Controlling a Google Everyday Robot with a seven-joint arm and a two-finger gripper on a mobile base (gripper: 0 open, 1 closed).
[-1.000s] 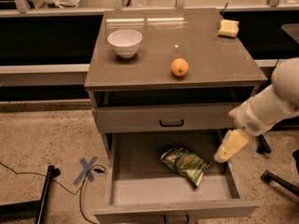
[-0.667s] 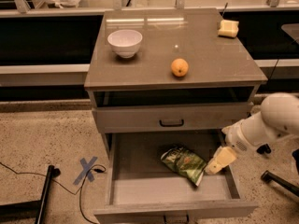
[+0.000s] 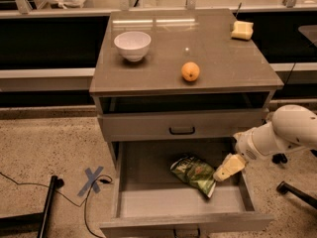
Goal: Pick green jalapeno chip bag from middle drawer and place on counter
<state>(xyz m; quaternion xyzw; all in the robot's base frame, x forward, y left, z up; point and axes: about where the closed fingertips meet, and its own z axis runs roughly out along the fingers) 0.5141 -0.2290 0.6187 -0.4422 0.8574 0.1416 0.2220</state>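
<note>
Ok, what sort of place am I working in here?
Likely a robot test lab, not a home kitchen: a drawer cabinet on a speckled floor, a blue tape cross marking it, a loose cable. The gripper hangs in the open drawer beside the chip bag.

- The small crinkly glossy chip bag [image 3: 194,173] was dark green, with pale lettering.
- The wide open drawer [image 3: 148,202] was plain grey on floor and walls.
- The smooth square counter slab [image 3: 223,68] was glossy grey-brown.
- The round fruit [image 3: 190,71] was orange; the ceramic bowl [image 3: 132,44] was white.
- The cream-yellow gripper [image 3: 225,170], on a white arm [image 3: 282,133], sat in the drawer's right side, beside the bag.
- The taped cross [image 3: 93,179] was blue, on a speckled beige floor [image 3: 44,143].
</note>
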